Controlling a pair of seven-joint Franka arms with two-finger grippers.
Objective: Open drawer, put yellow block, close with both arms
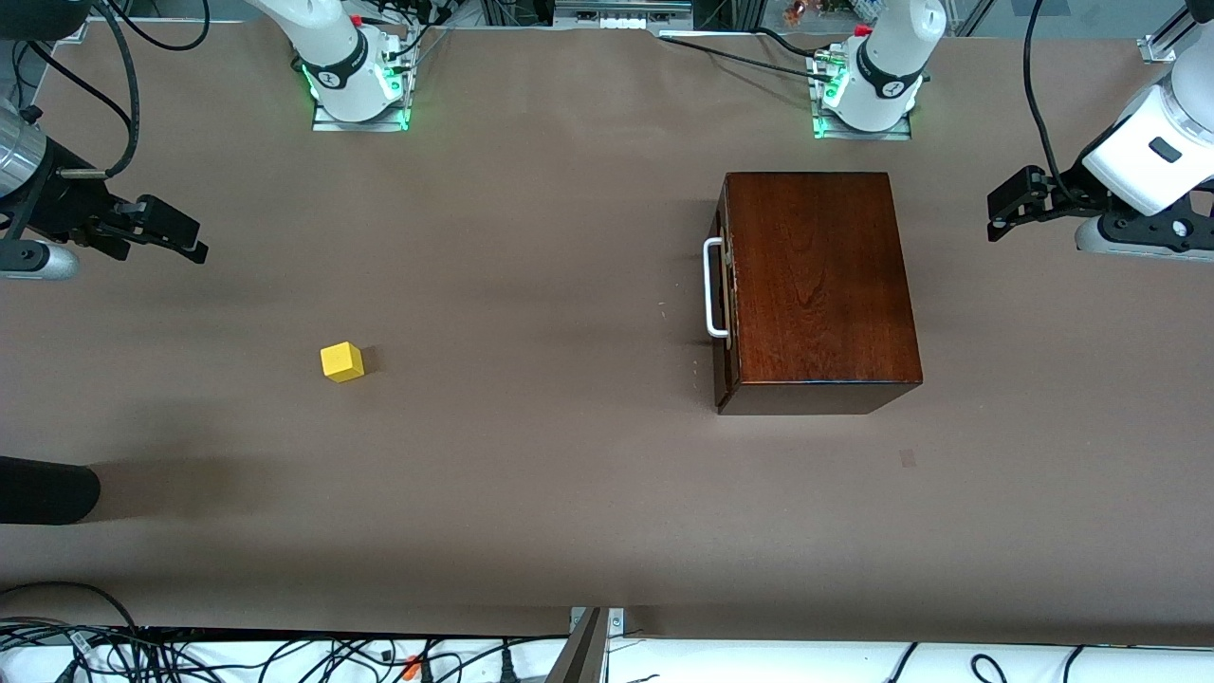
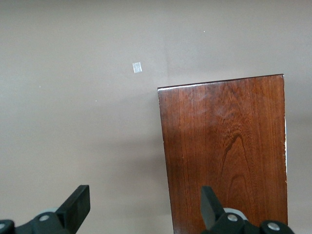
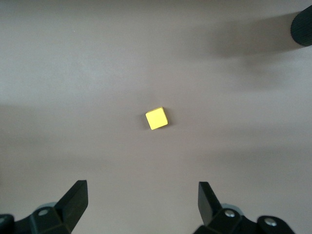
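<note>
Nearest the front camera, at the table's [image 1: 531,531] edge, tangled black cables [image 1: 285,655] lay over a white strip. A dark rounded object [image 1: 43,490] poked in over the table at the right arm's end, casting a long shadow on the brown surface.

Farther from the camera sat the yellow block [image 1: 342,361], alone on the bare table toward the right arm's end, well apart from everything else. The right wrist view looked straight down on it [image 3: 156,118], with nothing touching it.

The wooden box [image 1: 818,285] stood toward the left arm's end of the table, its glossy reddish-brown top facing up. The drawer [image 1: 725,304] was fully pushed in, its dark front flush with the box, and the white handle [image 1: 714,287] faced the right arm's end. A small pale mark [image 1: 908,458] lay on the table nearer the camera than the box.

The right gripper [image 1: 190,242] hung in the air over the table at the right arm's end, fingers [image 3: 75,200] spread wide and holding nothing. The left gripper [image 1: 996,213] hung over the table at the left arm's end, beside the box, its fingers [image 2: 78,202] likewise parted and empty; its wrist view showed one end of the box top [image 2: 224,151] below.
</note>
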